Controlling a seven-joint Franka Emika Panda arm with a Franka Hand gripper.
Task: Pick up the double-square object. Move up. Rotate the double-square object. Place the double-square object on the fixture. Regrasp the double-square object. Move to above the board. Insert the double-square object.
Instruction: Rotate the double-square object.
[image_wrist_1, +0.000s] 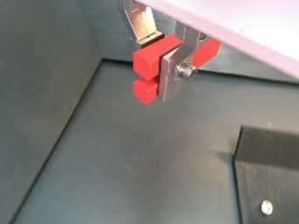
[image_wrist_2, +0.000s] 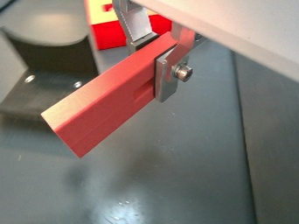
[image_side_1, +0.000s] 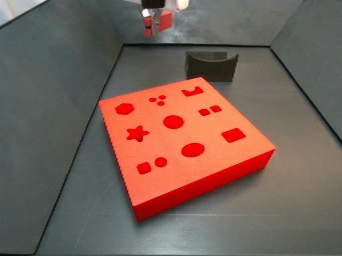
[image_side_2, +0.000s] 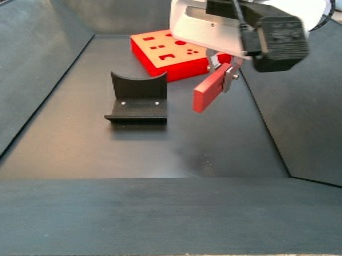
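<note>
**Double-square object held aloft, clear of floor**

Gripper (image_side_2: 225, 72) was clamped on the double-square object (image_side_2: 210, 90), which hung tilted in the air at the fixture's (image_side_2: 135, 98) three o'clock, apart from it. The board (image_side_2: 167, 52) lay at the fixture's one o'clock. Silver fingers (image_wrist_2: 167, 72) pinched the piece's upper end.

No readable text, label, brand, number or sign shows in any view.
</note>
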